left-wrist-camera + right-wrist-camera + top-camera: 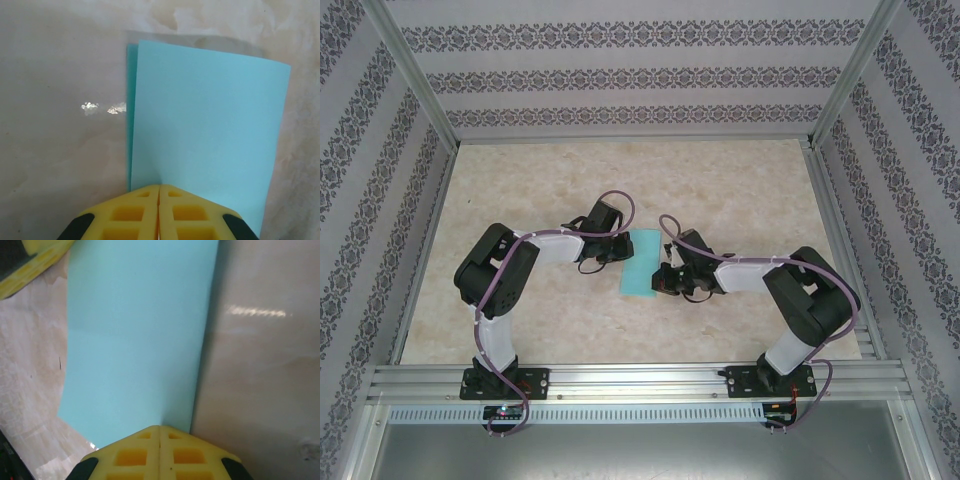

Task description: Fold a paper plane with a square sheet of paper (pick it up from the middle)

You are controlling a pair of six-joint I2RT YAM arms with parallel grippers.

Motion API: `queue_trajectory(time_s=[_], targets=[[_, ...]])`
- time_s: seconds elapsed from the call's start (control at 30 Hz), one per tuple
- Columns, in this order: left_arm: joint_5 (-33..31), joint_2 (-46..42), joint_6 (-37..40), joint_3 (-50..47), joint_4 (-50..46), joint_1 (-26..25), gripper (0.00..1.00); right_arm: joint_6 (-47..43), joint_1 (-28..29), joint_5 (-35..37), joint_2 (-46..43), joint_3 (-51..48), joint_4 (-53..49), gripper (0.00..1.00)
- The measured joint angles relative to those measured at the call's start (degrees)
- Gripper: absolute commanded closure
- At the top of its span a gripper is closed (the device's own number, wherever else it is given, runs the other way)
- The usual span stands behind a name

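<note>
- Left pincer (159, 190), closed tight, presses down on the thin turquoise paper sheet (200, 125), folded double, near one edge.
- Right pincer (160, 430), also closed, presses down along the opposite edge, likely keeping the layers aligned.

The counter (720, 180) is pale beige with a marbled look and glossy enough to catch glints of light. Near its middle lies a turquoise sheet of paper (642, 262), folded over on itself, with a sliver of the lower layer showing along one long edge.
</note>
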Motion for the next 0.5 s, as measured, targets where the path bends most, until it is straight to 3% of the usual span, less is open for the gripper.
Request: queue_trajectory(time_s=[0.5], targets=[[-1.14,-0.46,0.02,-0.48,0.85,-0.48,0.91,-0.70,2.71,2.84,-2.60,-0.59,-3.67,0.97]])
